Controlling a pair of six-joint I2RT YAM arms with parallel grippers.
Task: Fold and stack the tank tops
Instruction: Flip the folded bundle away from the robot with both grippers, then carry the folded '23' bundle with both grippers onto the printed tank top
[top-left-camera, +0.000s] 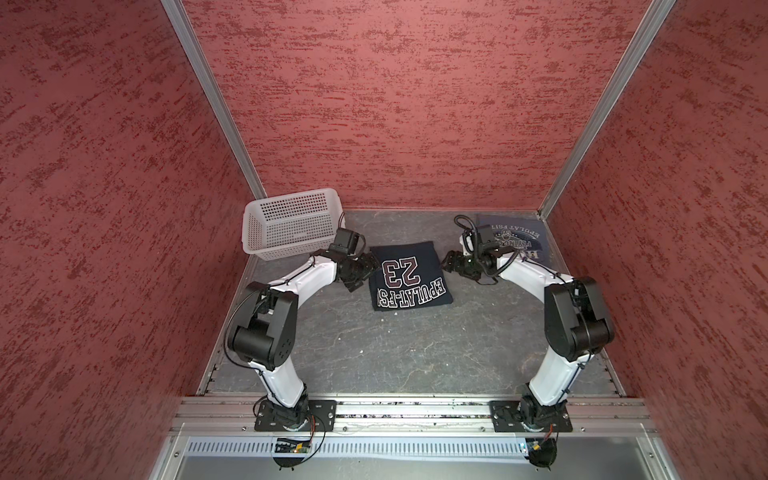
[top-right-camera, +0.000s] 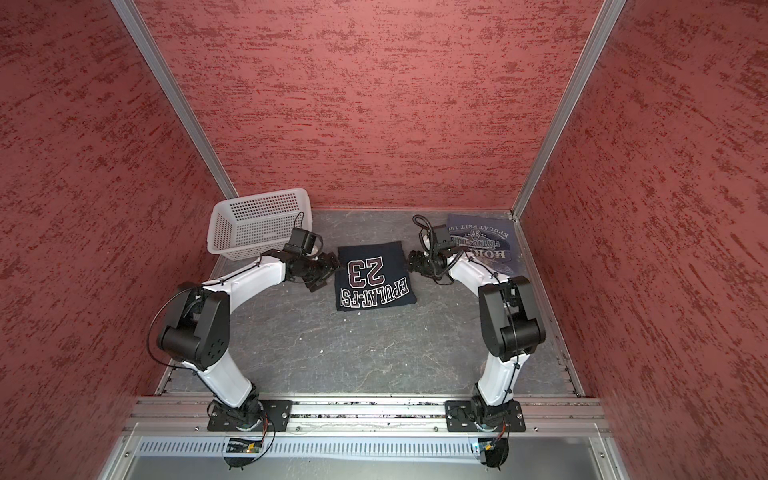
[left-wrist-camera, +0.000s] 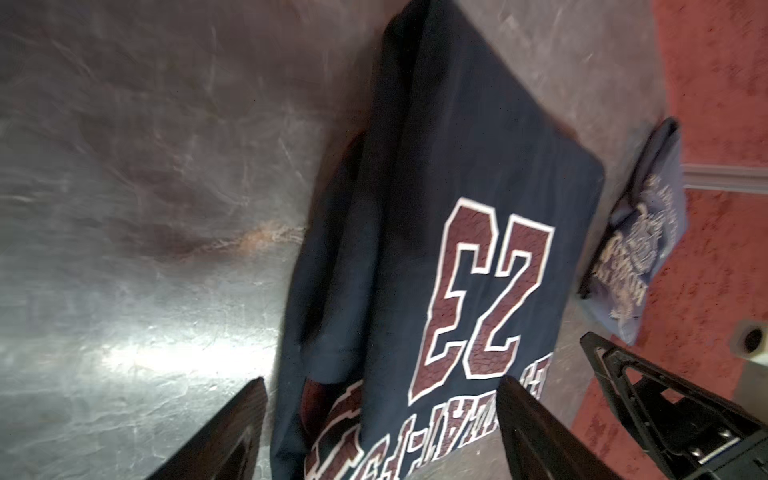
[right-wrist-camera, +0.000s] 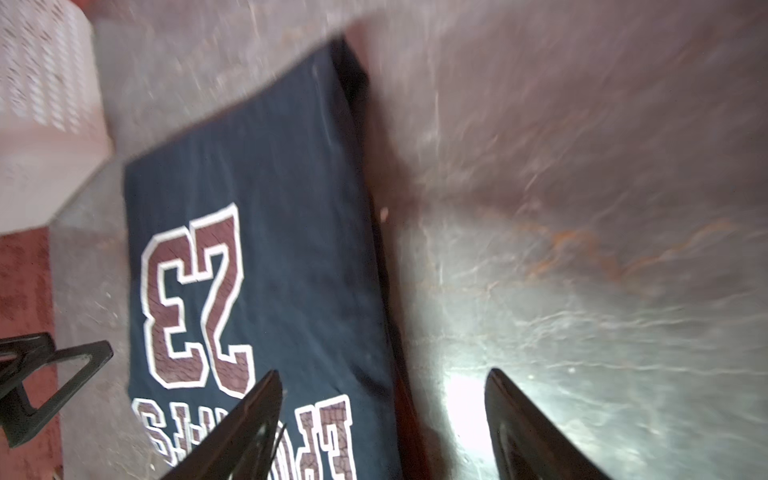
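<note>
The dark navy tank top (top-left-camera: 409, 276) (top-right-camera: 374, 276) lies folded into a rectangle at mid-table, its "23" lettering facing up. My left gripper (top-left-camera: 363, 274) (top-right-camera: 328, 272) hovers at its left edge, jaws wide apart over that edge (left-wrist-camera: 382, 380), holding nothing. At its right edge my right gripper (top-left-camera: 449, 264) (top-right-camera: 413, 259) is also open (right-wrist-camera: 383, 373), one finger over the cloth, one over bare table. The grey-blue tank top (top-left-camera: 519, 237) (top-right-camera: 486, 237) lies folded in the back right corner, partly hidden by my right arm. Both wrist views show the navy top (left-wrist-camera: 478, 166) (right-wrist-camera: 270, 166).
A white perforated basket (top-left-camera: 291, 224) (top-right-camera: 257, 220) stands at the back left, just behind my left wrist. Red textured walls enclose the grey table (top-left-camera: 395, 353) on three sides. An aluminium rail (top-left-camera: 415, 409) with both arm bases runs along the front.
</note>
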